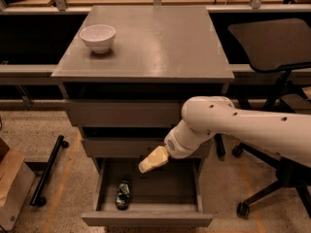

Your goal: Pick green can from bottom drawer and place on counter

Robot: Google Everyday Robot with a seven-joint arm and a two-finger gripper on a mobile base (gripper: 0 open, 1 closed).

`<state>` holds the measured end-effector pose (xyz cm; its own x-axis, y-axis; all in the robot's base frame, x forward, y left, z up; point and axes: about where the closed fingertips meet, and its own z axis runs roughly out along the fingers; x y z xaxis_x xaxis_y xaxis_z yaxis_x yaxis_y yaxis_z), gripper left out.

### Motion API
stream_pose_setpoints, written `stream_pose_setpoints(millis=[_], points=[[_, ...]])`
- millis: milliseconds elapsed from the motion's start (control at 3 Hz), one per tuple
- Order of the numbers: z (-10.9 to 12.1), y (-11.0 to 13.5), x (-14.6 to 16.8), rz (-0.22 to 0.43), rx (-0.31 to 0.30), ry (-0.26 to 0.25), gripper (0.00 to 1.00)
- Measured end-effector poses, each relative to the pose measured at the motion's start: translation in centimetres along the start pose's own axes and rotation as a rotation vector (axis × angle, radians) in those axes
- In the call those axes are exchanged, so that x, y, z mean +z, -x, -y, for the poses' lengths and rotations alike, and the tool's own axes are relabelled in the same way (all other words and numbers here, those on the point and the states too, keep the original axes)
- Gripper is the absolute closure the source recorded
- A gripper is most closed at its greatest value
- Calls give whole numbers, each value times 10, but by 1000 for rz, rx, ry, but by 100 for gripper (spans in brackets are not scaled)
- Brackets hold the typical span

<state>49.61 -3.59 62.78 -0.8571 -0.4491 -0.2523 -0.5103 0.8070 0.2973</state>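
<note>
The green can (123, 194) lies on its side in the front left of the open bottom drawer (146, 219). My gripper (146, 165), with pale yellow fingers, hangs over the drawer's middle, above and to the right of the can and apart from it. The white arm reaches in from the right. The grey counter (150, 42) tops the cabinet above the two shallower closed drawers.
A white bowl (97, 37) stands at the left of the counter. An office chair (277, 47) stands to the right of the cabinet. A black wheeled bar (47, 171) and a cardboard box (12, 188) lie on the floor at the left.
</note>
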Motion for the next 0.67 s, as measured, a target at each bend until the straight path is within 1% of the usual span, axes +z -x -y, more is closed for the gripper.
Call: stream_pose_setpoints(millis=[333,667], points=[[2,-7,9,-28,35,7,0],[-8,0,38,-17,47,34,0]])
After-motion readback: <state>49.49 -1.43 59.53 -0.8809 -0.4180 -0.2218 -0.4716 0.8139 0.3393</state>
